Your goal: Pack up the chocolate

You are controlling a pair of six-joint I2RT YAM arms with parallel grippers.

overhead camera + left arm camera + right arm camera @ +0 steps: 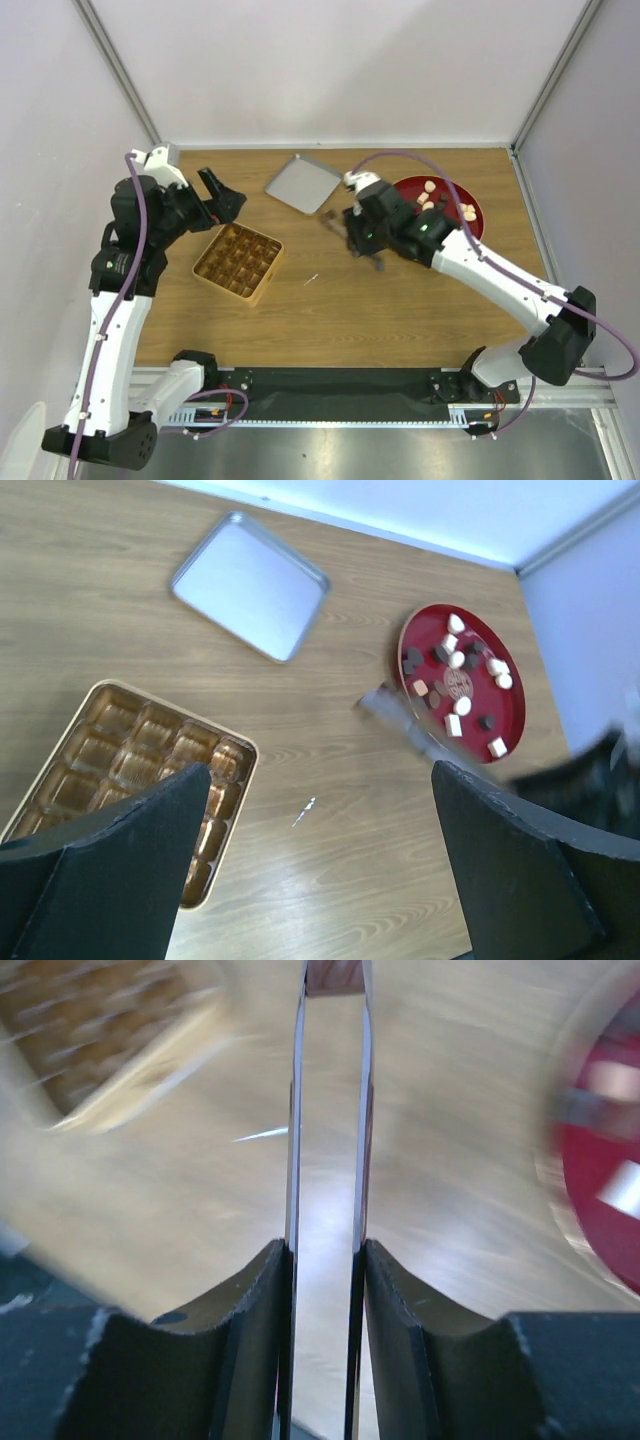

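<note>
The chocolate (455, 658) lies as several small dark, tan and white pieces on a red plate (515, 712) at the back right of the table, also seen from above as chocolate (467, 211) on the plate (408, 186). My right gripper (362, 243) (325, 1245) is shut on long thin metal tongs (297, 1110), between the plate and the box. A small brown piece (335, 975) shows between the tongs' tips. The gold box (238, 262) (130, 765) has empty grid compartments. My left gripper (222, 196) (320, 775) hangs open above the box's far corner, holding nothing.
A flat silver-grey lid (302, 183) (250, 583) lies behind the box near the back wall. A tiny silver scrap (312, 279) (305, 810) rests on the wood right of the box. White walls close in the back and sides.
</note>
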